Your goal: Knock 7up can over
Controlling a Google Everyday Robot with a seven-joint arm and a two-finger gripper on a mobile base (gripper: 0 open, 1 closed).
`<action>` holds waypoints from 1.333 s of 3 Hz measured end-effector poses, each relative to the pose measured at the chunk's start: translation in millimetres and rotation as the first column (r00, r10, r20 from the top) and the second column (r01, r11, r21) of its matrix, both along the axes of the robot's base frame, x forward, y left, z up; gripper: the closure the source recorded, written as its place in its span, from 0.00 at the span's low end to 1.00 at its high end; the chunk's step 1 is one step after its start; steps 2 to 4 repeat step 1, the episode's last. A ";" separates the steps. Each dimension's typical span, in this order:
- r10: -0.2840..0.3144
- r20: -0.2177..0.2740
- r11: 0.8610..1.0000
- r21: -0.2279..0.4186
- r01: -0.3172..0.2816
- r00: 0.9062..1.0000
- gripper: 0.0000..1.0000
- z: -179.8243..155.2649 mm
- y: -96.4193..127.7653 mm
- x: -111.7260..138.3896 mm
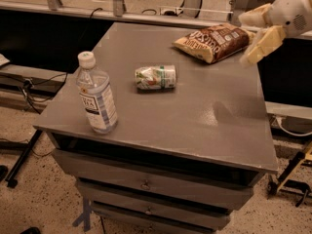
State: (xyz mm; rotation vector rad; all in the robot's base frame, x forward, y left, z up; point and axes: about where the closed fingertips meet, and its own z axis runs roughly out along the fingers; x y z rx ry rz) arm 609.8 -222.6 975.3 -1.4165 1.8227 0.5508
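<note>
The 7up can, silver-white with green and red markings, lies on its side near the middle of the grey table. My gripper hangs in the air at the upper right, over the table's right edge and next to the chip bag, well away from the can. Its two cream fingers stand apart and hold nothing.
A clear water bottle with a white cap stands upright at the front left of the table. A brown chip bag lies at the back right. Drawers sit under the tabletop. Cables and stands lie on the floor at both sides.
</note>
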 end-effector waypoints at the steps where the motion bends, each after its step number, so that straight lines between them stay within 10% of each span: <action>1: -0.008 0.000 1.000 0.001 0.008 1.000 0.00 -0.8 -3.7 -0.5; 4: -0.008 0.000 1.000 0.001 0.008 1.000 0.00 -0.8 -3.7 -0.5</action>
